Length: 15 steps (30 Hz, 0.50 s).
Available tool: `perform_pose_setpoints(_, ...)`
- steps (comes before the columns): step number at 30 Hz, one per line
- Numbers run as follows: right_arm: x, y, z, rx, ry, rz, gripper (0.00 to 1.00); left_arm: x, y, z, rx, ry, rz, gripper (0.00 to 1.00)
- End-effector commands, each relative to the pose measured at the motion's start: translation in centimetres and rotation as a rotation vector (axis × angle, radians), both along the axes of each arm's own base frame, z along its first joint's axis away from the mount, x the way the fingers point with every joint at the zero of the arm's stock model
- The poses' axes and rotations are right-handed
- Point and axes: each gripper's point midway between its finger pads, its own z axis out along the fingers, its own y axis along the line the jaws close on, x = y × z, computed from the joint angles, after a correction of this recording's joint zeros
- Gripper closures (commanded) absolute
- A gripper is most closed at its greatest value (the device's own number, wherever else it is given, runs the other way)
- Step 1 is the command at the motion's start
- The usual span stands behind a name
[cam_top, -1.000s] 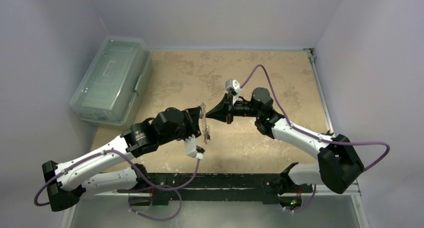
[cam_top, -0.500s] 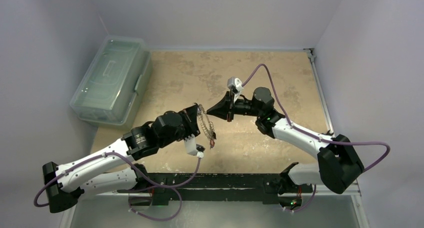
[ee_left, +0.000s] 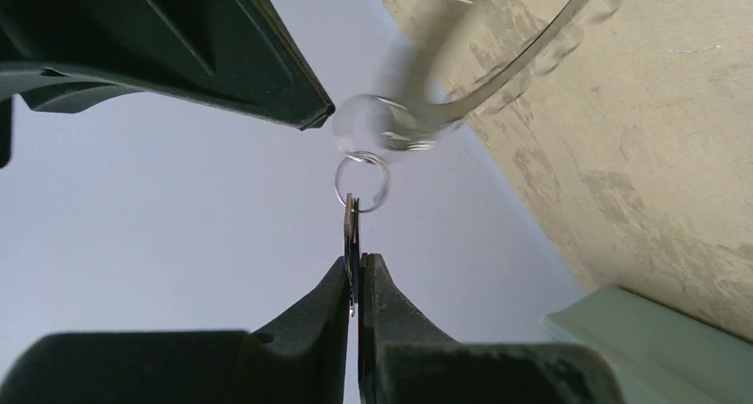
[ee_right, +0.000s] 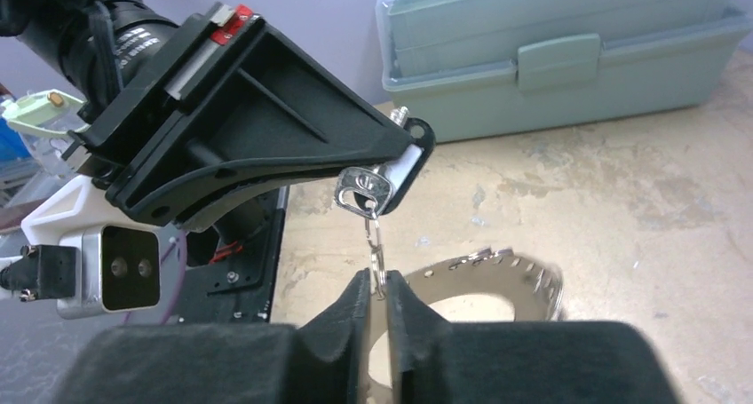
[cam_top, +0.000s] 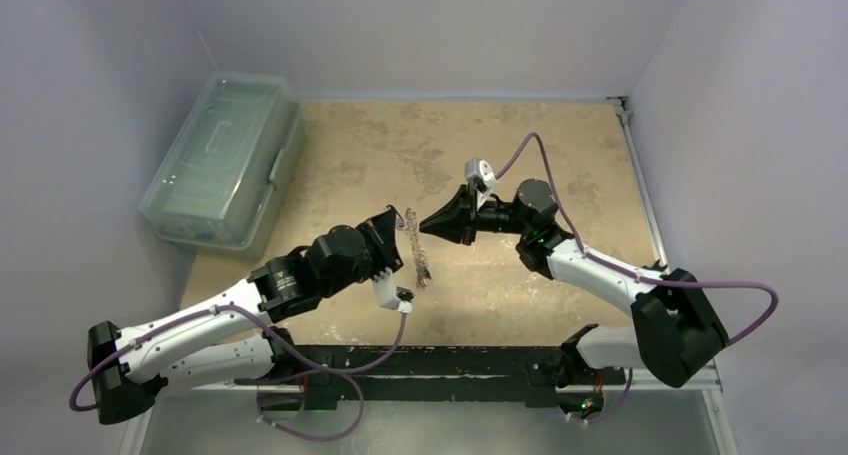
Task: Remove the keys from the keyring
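Drawn slightly toward the desk's (cam_top: 560,155) right edge, the right gripper (ee_right: 377,289) sits empty near a small split ring (ee_left: 361,182) while the left gripper (ee_left: 355,275) clamps one key (ee_right: 362,191), which is linked to the keyring (ee_right: 497,275); apparently none is freed yet.

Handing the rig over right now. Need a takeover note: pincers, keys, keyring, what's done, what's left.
Left pincer: shut on one silver key, held off the table.
Right pincer: empty, near the small ring hanging from that key.
Keyring: beside both pincers, rim blurred, linked to the small ring as far as I can tell.
Done: no loose key in view.
Left: work this key free, then the others.
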Motion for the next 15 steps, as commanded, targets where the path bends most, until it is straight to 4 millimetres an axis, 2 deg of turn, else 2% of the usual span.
perform_pose_setpoints(1, -0.9, -0.5, 2.1, 0.047, -0.124, 0.049, 0.77, 1.1, -0.4, 3.2, -0.128, -0.043, 0.056, 1.00)
perform_pose_setpoints(2, -1.1, -0.5, 1.9, 0.045, -0.127, 0.060, 0.69, 1.1, -0.6, 3.6, -0.147, -0.045, 0.053, 1.00)
perform_pose_setpoints(6, -1.5, -0.5, 1.6, 0.031, -0.138, 0.095, 0.57, 1.1, -1.3, 5.0, -0.230, -0.034, 0.043, 1.00)
perform_pose_setpoints(10, -1.6, -0.4, 1.6, 0.024, -0.134, 0.104, 0.53, 0.3, -1.8, 6.2, -0.294, -0.033, -0.020, 1.00)
perform_pose_setpoints(15, -1.7, -0.5, 1.4, 0.018, -0.141, 0.105, 0.51, -1.3, -2.7, 6.3, -0.304, -0.033, -0.139, 1.00)
